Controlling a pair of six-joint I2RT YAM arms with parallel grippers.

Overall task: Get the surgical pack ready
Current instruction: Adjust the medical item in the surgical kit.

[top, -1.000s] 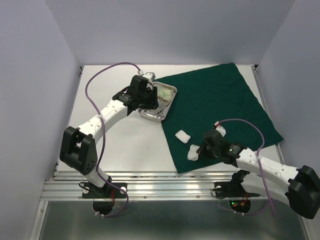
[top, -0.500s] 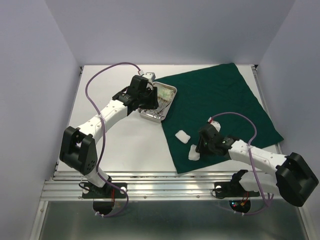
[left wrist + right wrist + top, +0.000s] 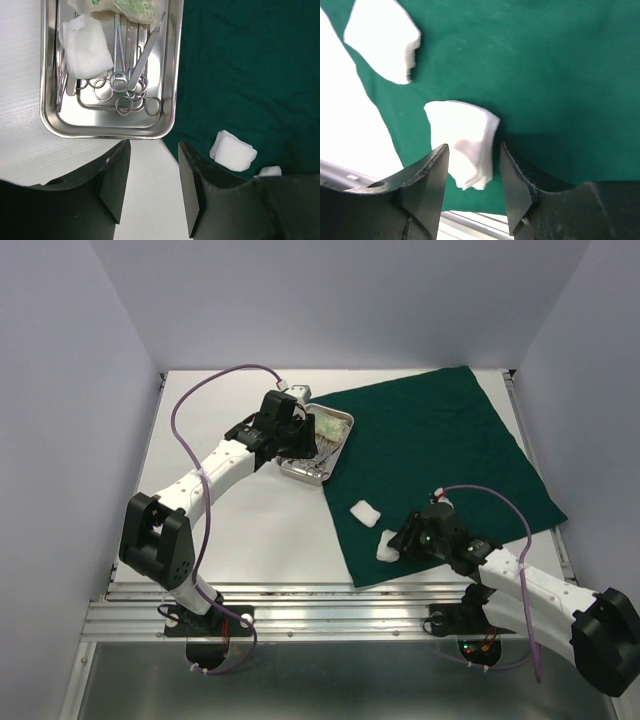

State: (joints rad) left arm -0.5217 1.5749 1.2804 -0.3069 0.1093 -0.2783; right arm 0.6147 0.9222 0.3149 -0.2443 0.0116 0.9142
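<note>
My left gripper [image 3: 153, 146] hangs open above the white table [image 3: 30, 150]. Its two fingers stand well apart with only bare tabletop in the gap, so it holds nothing and touches nothing. Just ahead of those fingertips sits the steel tray [image 3: 107, 131], its near rim closest to me. The tray's right side meets the edge of the dark green drape [image 3: 250, 65], though I cannot tell whether it rests on the cloth or only against it. Inside the tray, straight ahead of my fingers, the scissor-like forceps [image 3: 130, 92] lie bundled with their ring handles toward me. Left of them rests the tray gauze pad [image 3: 85, 47], and at the far end lies the pale packet [image 3: 130, 6] with green print, cut off by the frame.

My right gripper [image 3: 472, 147] is low over the drape, close to the cloth's near edge, with its jaws parted. It straddles the near gauze pad [image 3: 462, 132], which lies on the cloth with its lower half in the gap between my two fingers. The pad's sides come close to both fingers, and I cannot tell whether either one touches it. It is lying flat, not lifted. Ahead and to the left of this gripper, apart from that pad, the far gauze pad [image 3: 382, 42] lies on the drape by its left edge. Seen from my left wrist, this pad sits off to the right of my left fingers
</note>
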